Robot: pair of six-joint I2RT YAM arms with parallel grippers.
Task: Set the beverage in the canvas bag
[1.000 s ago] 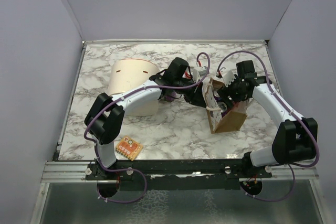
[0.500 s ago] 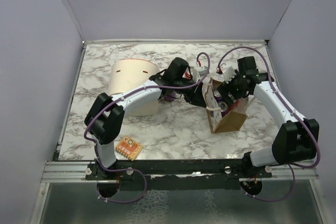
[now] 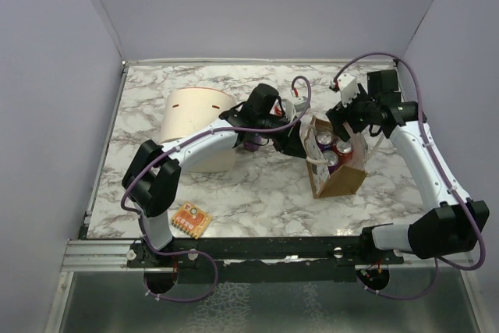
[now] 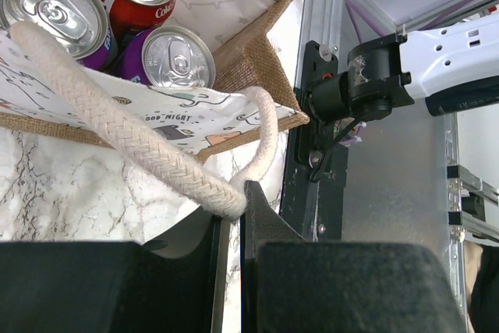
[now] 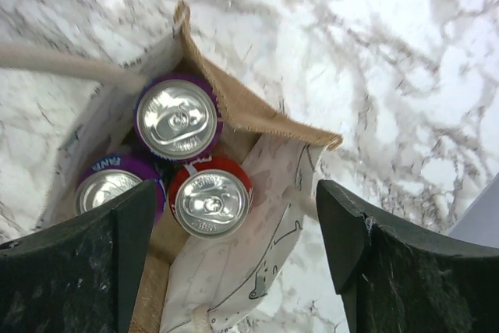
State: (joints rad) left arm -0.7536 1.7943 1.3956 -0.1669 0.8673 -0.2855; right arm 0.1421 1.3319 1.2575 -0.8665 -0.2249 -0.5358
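The tan canvas bag stands right of centre with three cans upright inside: a red can and two purple cans. My left gripper is at the bag's left side, shut on its whitish rope handle, which is pinched between the jaws. My right gripper hangs open and empty above the bag's far right side. In the right wrist view the red can and the purple cans sit below the spread jaws. The bag's burlap rim shows there.
A cream cylindrical tub lies at the left, behind my left arm. A small orange packet lies near the front edge at the left. A purple object sits under the left forearm. Grey walls close in the table.
My right gripper has risen out of the bag's mouth and moved back and right, open. The red can now stands in the bag. The left gripper has kept hold of the handle.
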